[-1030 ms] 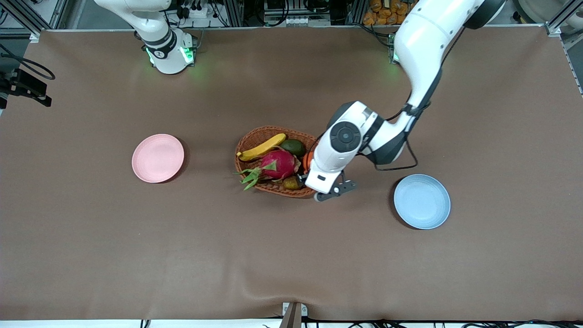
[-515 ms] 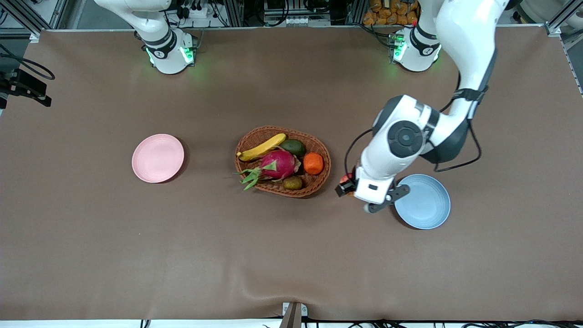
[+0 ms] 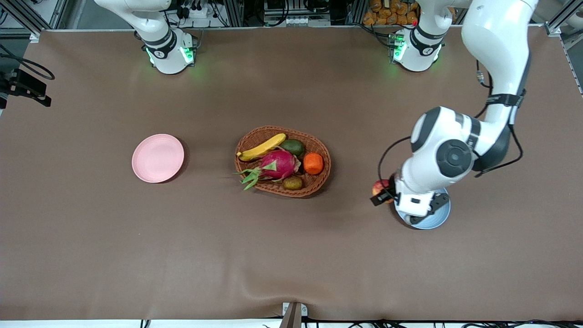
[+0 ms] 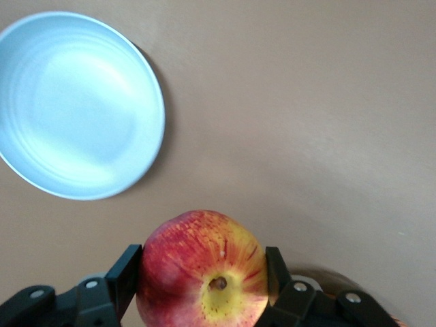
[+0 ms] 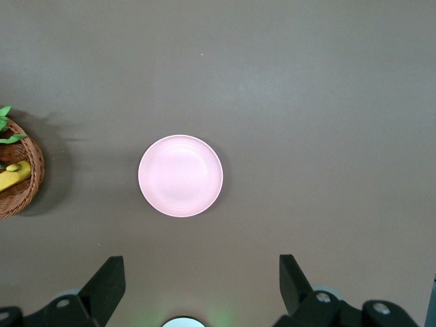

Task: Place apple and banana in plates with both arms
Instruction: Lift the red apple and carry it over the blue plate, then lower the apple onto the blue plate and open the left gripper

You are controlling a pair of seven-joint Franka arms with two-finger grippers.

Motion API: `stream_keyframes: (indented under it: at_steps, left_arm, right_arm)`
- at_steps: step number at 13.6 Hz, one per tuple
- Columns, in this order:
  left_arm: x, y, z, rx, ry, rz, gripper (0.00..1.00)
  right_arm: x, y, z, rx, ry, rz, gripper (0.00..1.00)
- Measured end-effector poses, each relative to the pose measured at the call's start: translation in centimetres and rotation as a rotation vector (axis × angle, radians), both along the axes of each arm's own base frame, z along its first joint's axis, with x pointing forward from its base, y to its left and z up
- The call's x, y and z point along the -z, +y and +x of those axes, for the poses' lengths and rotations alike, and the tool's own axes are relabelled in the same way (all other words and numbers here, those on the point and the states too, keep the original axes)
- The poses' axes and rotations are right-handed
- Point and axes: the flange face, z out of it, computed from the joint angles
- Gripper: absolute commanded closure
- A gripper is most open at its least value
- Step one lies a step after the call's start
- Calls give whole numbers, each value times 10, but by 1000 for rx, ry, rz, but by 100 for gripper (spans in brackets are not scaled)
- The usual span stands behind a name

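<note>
The left gripper (image 3: pixel 381 192), closed on the apple (image 3: pixel 379 187), has travelled from over the basket (image 3: pixel 324 160) toward roughly 4 o'clock in the front view, uncovering the orange (image 3: pixel 313 163), and now hangs at the blue plate (image 3: pixel 439 219) rim facing the basket.

Bare worktop (image 3: pixel 291 255) lay open all around the pink plate (image 3: pixel 158 158), and the right gripper (image 5: pixel 201 286) hung high over it, fingers spread. At the blue plate's (image 3: pixel 441 219) nine o'clock edge, the left gripper (image 3: pixel 385 193) clamped the apple (image 3: pixel 379 187); the basket (image 3: pixel 321 171) stood well apart.
</note>
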Motion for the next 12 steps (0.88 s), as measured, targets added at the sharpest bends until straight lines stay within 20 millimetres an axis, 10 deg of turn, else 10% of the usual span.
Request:
stream_keyframes:
  at_steps: [7,12]
  left_arm:
    - [43,100,7,99,57,-3,100]
    - [79,122,9,127,51,-20,100]
  right_arm:
    - [1,0,0,0,2,0,0]
    - [1,0,0,0,2,0,0]
